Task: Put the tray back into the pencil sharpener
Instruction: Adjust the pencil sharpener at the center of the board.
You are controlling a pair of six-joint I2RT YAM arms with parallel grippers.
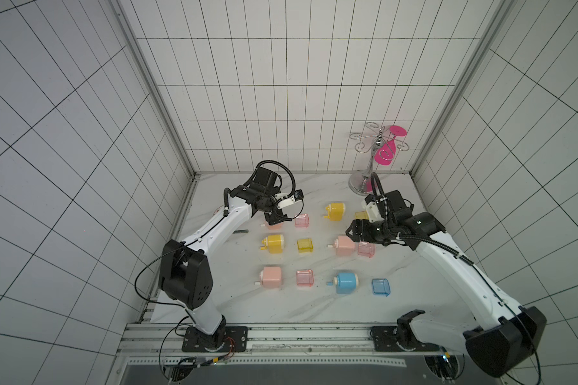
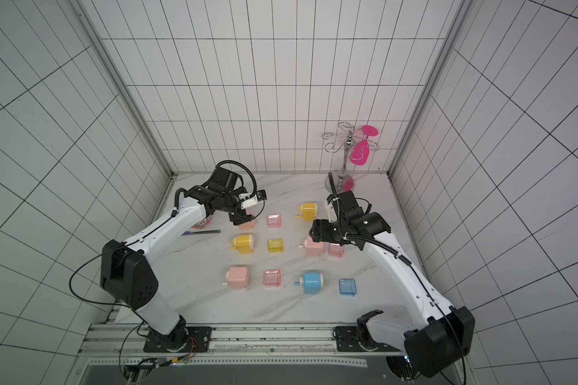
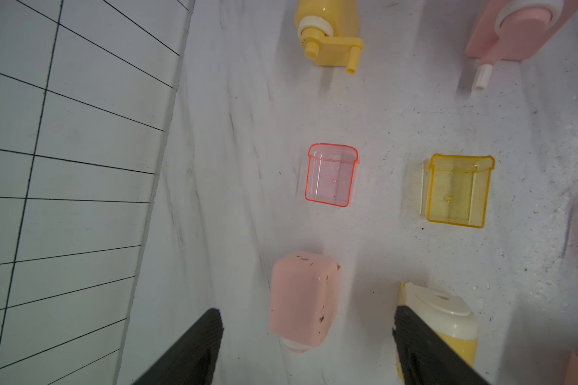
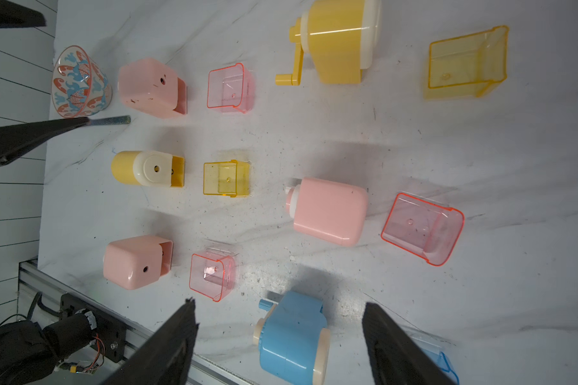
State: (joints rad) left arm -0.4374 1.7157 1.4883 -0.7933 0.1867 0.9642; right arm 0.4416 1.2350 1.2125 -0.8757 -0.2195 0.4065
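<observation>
A: Where is the pink tray (image 3: pixel 331 175)?
B: Just beside the pink sharpener (image 3: pixel 302 300), which sits untouched between the parted jaws of the left gripper (image 3: pixel 307 310). The right gripper (image 4: pixel 279 304), well apart from that sharpener, gapes empty.

The pink pencil sharpener (image 3: pixel 302 300) lies on the desk (image 3: pixel 397 116) in the far row, its shell flecked with dark specks and its empty slot facing the clear pink tray (image 3: pixel 331 175). The tray sits just beside it but apart, open side up and empty, with its lip turned away.
</observation>
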